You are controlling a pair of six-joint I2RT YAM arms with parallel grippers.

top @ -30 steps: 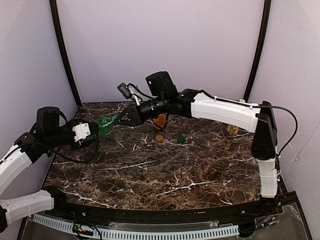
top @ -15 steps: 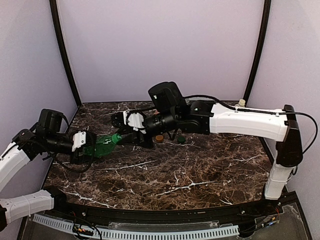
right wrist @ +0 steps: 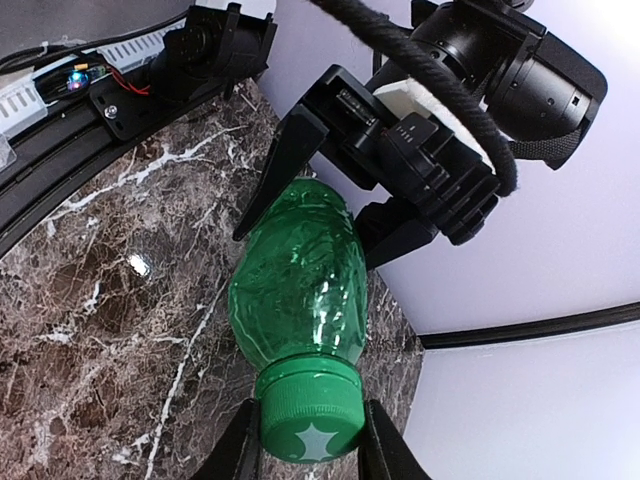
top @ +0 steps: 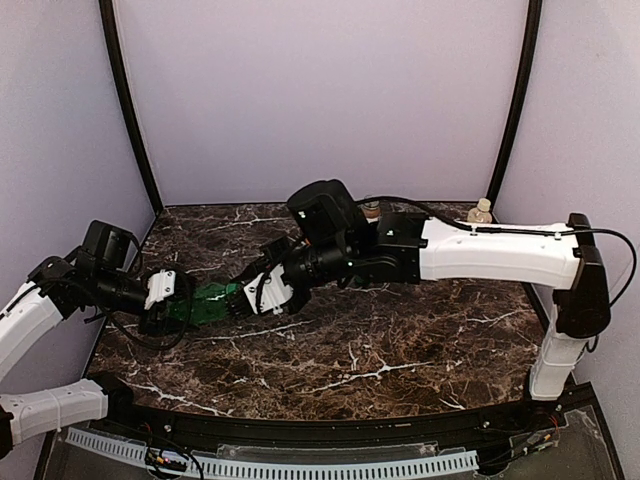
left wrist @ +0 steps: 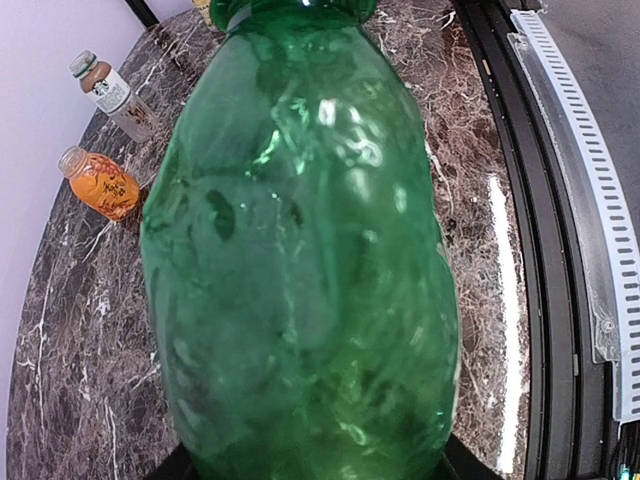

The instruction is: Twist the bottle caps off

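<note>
1. Right gripper [right wrist: 310,408]: jaws closed on the bright green cap [right wrist: 308,430], one finger on each side of it. Left gripper [top: 178,306]: jaws part-way apart, clamped round the body of the green bottle [left wrist: 300,250]. The bottle lies roughly level over the table [top: 400,350], between my two arms, with the cap on its neck
2. Risk: the bottle wall looks thin and dented. I judge it may turn with the cap inside the left jaws, so the thread never breaks loose
3. Risk: the right fingers bear only on the cap's rim, so a skewed twist could throw them off
4. Risk: harder squeezing could buckle the bottle, and if released it would drop and roll
</note>
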